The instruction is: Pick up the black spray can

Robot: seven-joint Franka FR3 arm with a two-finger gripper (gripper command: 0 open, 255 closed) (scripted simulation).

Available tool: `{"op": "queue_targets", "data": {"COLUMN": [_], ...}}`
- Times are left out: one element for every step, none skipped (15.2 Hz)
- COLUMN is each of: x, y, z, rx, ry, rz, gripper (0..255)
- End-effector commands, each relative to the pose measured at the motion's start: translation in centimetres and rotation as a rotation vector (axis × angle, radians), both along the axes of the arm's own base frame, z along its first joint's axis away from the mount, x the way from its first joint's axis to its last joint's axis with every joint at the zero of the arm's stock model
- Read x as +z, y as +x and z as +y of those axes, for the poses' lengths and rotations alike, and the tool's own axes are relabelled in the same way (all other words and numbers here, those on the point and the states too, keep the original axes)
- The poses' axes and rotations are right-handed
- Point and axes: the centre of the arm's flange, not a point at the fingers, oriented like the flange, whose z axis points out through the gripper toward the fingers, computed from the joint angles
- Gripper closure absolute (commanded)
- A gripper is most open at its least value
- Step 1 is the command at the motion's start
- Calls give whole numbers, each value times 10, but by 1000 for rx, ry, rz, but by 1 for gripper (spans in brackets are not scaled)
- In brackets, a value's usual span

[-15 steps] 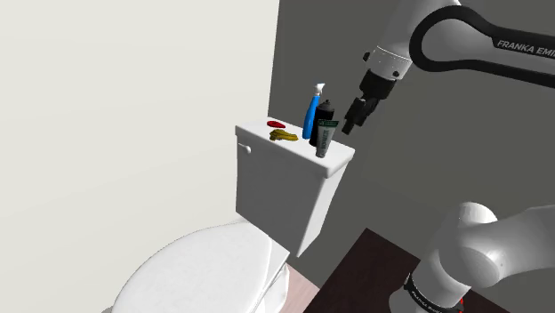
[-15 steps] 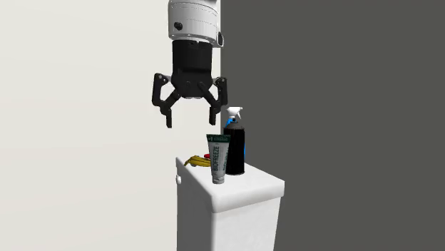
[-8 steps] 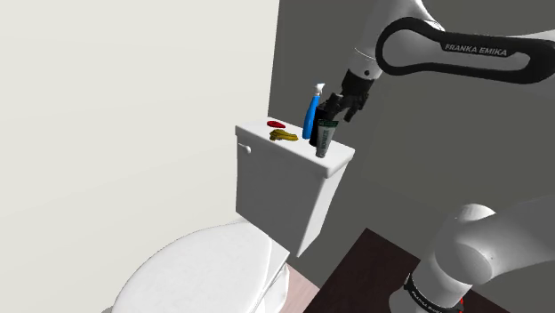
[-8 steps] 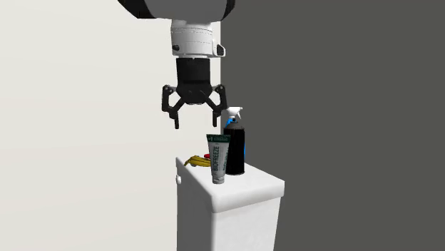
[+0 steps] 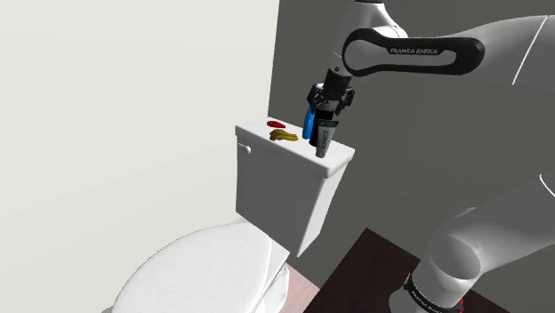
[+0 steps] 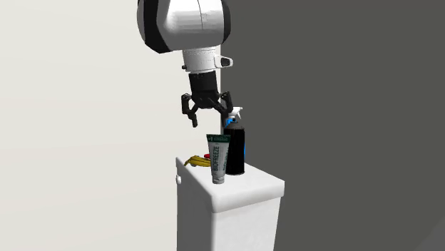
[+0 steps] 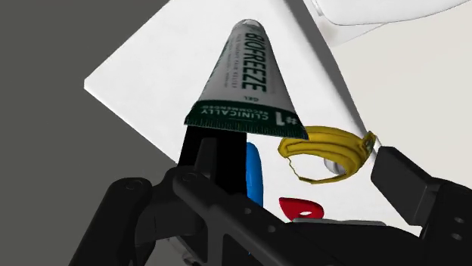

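The black spray can (image 6: 235, 151) stands upright on the white toilet tank lid (image 6: 251, 188). A green-and-white tube (image 6: 218, 160) stands in front of it and a blue spray bottle (image 6: 233, 114) just behind. My gripper (image 6: 211, 120) hangs open just above this cluster, level with the can's top, touching nothing. In the shoulder view the gripper (image 5: 322, 105) covers the can's top, above the tube (image 5: 323, 140). The wrist view looks down on the tube (image 7: 246, 75), the can (image 7: 214, 155) and the blue bottle (image 7: 254, 175) between my spread fingers (image 7: 405, 177).
A yellow object (image 5: 284, 136) and a small red object (image 5: 276, 123) lie on the tank lid (image 5: 289, 153) beside the bottles. A grey wall stands behind the tank. The closed toilet seat (image 5: 209, 271) lies below, and my dark stand (image 5: 374, 271) is at the lower right.
My gripper has swung toward the shoulder view's left, from beside the can to directly over the bottles. It has stayed open. The things on the tank have not moved.
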Motion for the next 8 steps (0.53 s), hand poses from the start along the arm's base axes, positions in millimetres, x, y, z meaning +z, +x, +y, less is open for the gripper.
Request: {"op": "queue_targets", "data": {"x": [0,0,0,0,0,0,0,-5], "y": [16,24,31,38,44,50,53,53], "z": [-17,-26,-36,-45,-56,-66,-72,-72], "rx": [-111,-164,-216,-269,-321,-374,-401,-401], "ry": [-1,-2,-3,-4,-5,-6,-6,-6], "rz": [-20,-29,-38,-47,-56,-65,-69,-69], "gripper": [0,0,0,0,0,0,0,0]}}
